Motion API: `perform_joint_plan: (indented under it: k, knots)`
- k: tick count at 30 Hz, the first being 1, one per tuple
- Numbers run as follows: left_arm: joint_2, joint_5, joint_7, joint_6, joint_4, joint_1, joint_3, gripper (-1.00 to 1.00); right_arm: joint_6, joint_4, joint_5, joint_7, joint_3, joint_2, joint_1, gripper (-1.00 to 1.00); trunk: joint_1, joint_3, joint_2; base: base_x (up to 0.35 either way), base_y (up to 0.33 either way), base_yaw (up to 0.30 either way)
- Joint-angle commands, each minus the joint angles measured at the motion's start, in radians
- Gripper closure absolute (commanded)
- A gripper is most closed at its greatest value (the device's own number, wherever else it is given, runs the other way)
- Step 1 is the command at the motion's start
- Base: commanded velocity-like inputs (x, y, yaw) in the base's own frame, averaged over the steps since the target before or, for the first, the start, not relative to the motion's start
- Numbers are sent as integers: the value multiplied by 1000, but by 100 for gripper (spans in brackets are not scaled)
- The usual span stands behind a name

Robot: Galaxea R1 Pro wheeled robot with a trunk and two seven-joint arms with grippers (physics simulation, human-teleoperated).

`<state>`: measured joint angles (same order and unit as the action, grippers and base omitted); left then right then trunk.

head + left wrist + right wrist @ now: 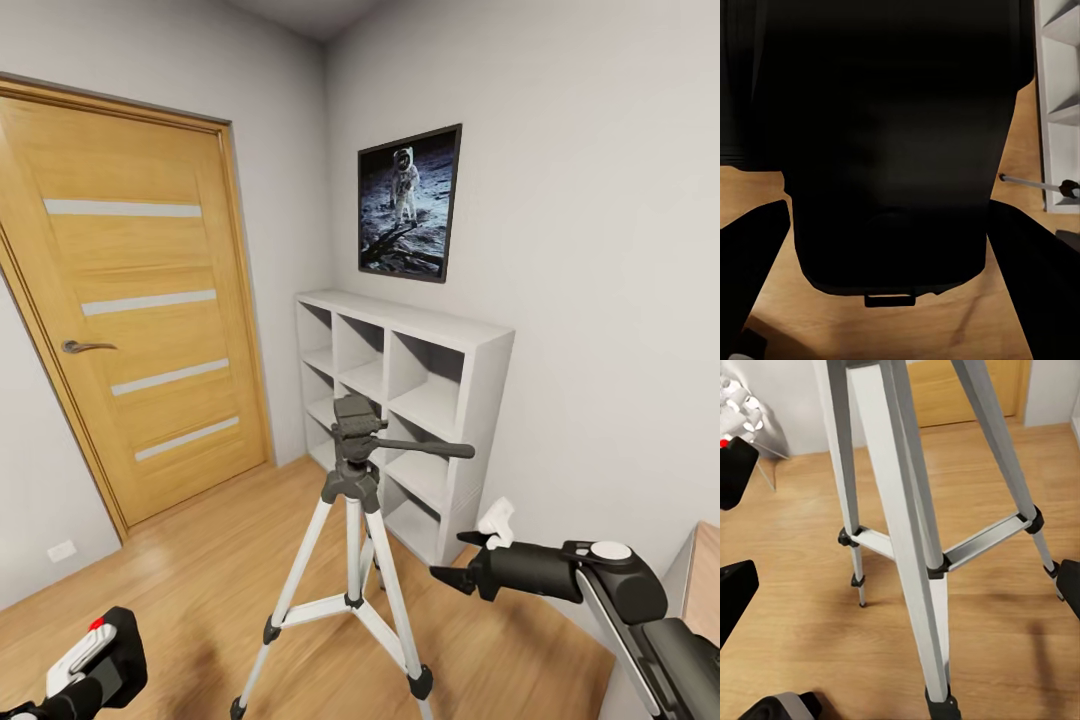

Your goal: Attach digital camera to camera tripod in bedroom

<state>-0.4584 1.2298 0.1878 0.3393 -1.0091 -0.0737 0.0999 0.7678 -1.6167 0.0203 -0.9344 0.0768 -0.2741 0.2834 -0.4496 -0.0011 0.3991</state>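
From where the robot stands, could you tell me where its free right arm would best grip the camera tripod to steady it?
Probably the centre column just under the black head of the camera tripod, approached from the robot's right, where the right pincer is open and near. The legs splay away below, and the side handle sticks out rightward, so come in beneath it.

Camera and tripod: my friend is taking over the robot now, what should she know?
Left hand: shut on the digital camera, low at the left.
Right hand: open, holding nothing, beside the camera tripod.
The tripod stands on the wood floor before the white shelving, its head bare.
Done: camera picked up and brought into the bedroom.
Left: lift the camera onto the tripod head and attach it.
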Motion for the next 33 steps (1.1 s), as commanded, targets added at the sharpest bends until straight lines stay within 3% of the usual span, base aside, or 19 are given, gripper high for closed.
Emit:
perform_joint_plan:
  k: [1, 7, 9, 15, 24, 33]
  knots:
    - [-1, 11, 8, 9, -4, -2, 3, 100, 7, -1, 2, 0, 3, 0, 1, -100, 0, 0, 1, 0, 0, 0]
    - [-7, 7, 9, 32, -10, -9, 5, 100, 7, -1, 1, 1, 6, 0, -1, -100, 0, 0, 1, 0, 0, 0]
    - [-22, -11, 8, 31, -13, -10, 9, 100, 7, -1, 1, 1, 7, 0, -2, -100, 0, 0, 1, 0, 0, 0]
    - [-32, -76, -19, 29, -16, -12, 9, 100, 7, -1, 2, 1, 8, 1, -3, -100, 0, 0, 1, 0, 0, 0]
    - [-37, -106, -72, 28, -17, -12, 8, 100, 10, 0, 3, 7, 9, 16, -3, -100, 0, 0, 1, 0, 0, 0]
    - [-39, -111, -136, 22, -22, -15, 5, 100, 9, 24, -6, 33, 79, 62, 0, -100, 0, 0, 1, 0, 0, 0]
